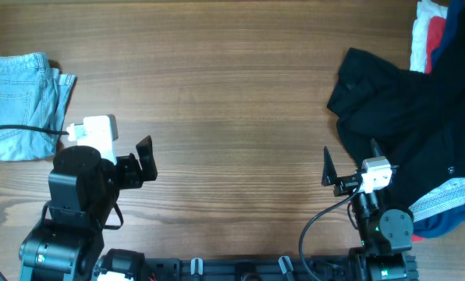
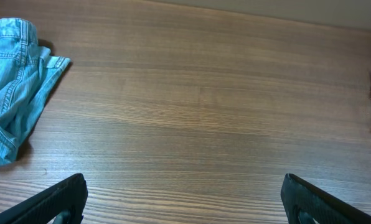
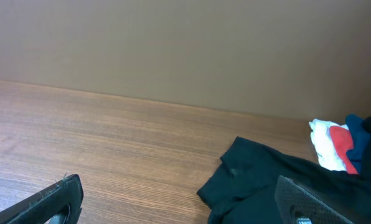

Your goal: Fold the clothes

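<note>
The clothes, a pair of light blue denim jeans (image 1: 18, 105), lie folded in a compact rectangle at the table's far left edge. In the left wrist view the jeans (image 2: 14, 81) show at the left, with stitched seams visible. My left gripper (image 1: 148, 159) sits to the right of them, apart from them, pointing toward the back of the table. Its jaws stand open over bare wood (image 2: 184, 186). My right gripper (image 1: 349, 152) is at the front right, open and empty (image 3: 179, 183), with its right finger (image 3: 310, 199) over the black garment.
A black garment (image 1: 404, 109) is spread over the right side of the table (image 3: 266, 180). Red and white pieces (image 1: 427, 31) and a dark blue piece (image 1: 459, 23) lie at the back right corner. A pale striped cloth (image 1: 451, 199) lies at the right edge.
</note>
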